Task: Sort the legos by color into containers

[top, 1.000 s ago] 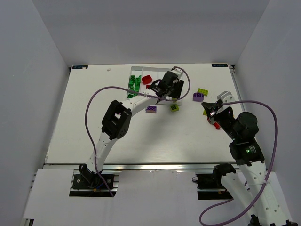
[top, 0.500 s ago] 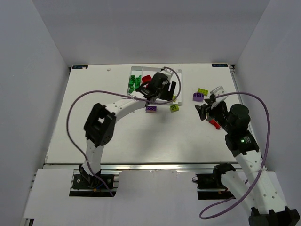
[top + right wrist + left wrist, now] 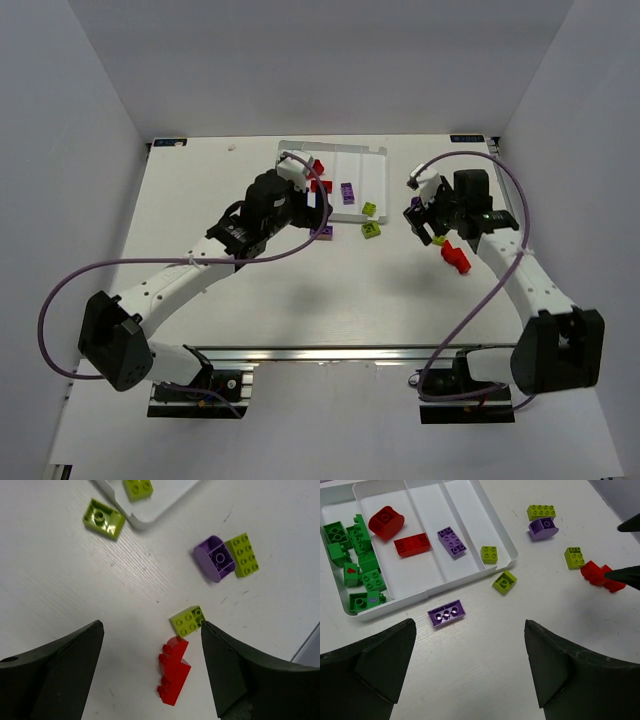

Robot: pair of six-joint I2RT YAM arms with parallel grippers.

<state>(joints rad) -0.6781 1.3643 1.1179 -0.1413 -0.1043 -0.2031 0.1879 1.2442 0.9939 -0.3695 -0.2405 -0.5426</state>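
The left gripper [image 3: 469, 630] stands wide open with nothing between its fingers, above the surface just on the near side of the white tray [image 3: 395, 601]; the right gripper [image 3: 151, 627] is likewise spread apart and empty, over the loose bricks toward the right edge of the surface; the tray lies at the middle of the far edge, its four narrow compartments side by side; the leftmost compartment holds the green legos [image 3: 373, 579], several packed close together; the second holds a rounded red brick [image 3: 386, 522] and a flat red brick [image 3: 412, 544]; the third holds one purple brick [image 3: 452, 541]; the fourth, nearest the right edge, holds one yellow-green brick [image 3: 489, 554]; outside the tray, a loose purple brick [image 3: 447, 613] lies on the surface just beside the near wall, and a tilted yellow-green brick [image 3: 504, 582] lies by the tray's near right corner; toward the right edge a rounded purple brick [image 3: 214, 558] touches a long yellow-green brick [image 3: 242, 555]; nearer the near edge, a small yellow-green brick [image 3: 187, 620] sits just beside a stepped red piece [image 3: 173, 670]
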